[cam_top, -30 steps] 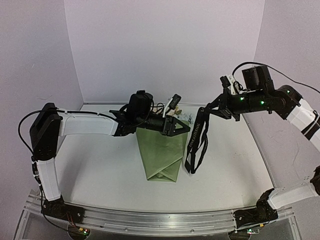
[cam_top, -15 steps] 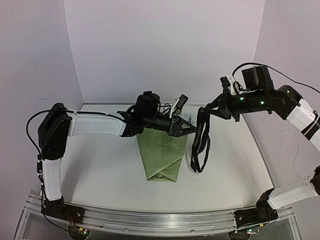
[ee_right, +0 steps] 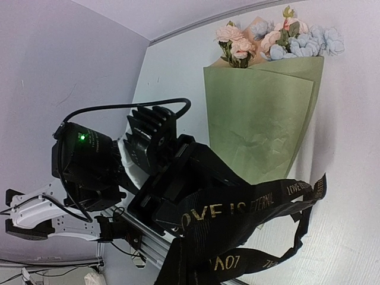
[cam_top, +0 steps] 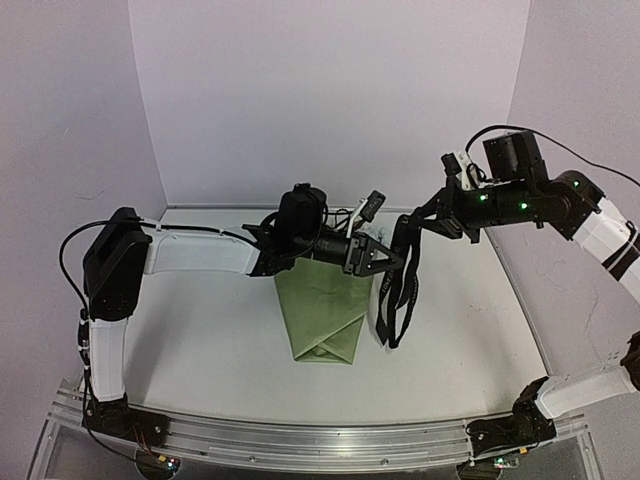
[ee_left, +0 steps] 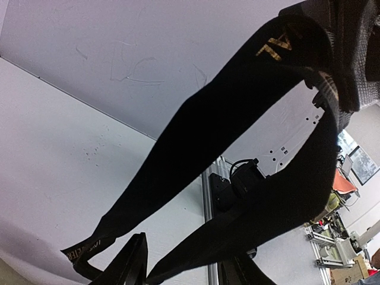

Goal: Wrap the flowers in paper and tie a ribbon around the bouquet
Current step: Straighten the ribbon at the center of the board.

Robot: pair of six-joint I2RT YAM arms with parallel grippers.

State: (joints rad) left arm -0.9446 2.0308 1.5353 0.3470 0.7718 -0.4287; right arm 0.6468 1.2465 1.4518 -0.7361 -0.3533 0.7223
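The wrapping looks done and the tying is the step in hand. In the lower centre of the top view the bouquet [cam_top: 322,312] lies flat on the desk [cam_top: 200,335], with its narrow end nearest the arm bases and its wide end pointing up the frame. Just right of its right edge the ribbon [cam_top: 398,292] hangs in long loops. It is beside the cone, not round it, and its lowest loop seems to reach the desk, though that view is too small to be sure. Above the cone the left arm reaches in from the left of the frame. The left fingers [ee_left: 135,264] are apart, and in the left wrist view a strand of ribbon runs through the gap between them at the bottom edge, not visibly pinched. Further up and to the right, the right fingers [cam_top: 422,219] are together, clamped on the top of the ribbon and holding it well above the desk. Farthest off, the right wrist view shows the olive paper [ee_right: 261,119] folded over, with the flowers [ee_right: 279,38] showing at its open end in the upper right. Next, the left fingers probably need to close on that strand so both arms can draw the ribbon round the cone's slim part.
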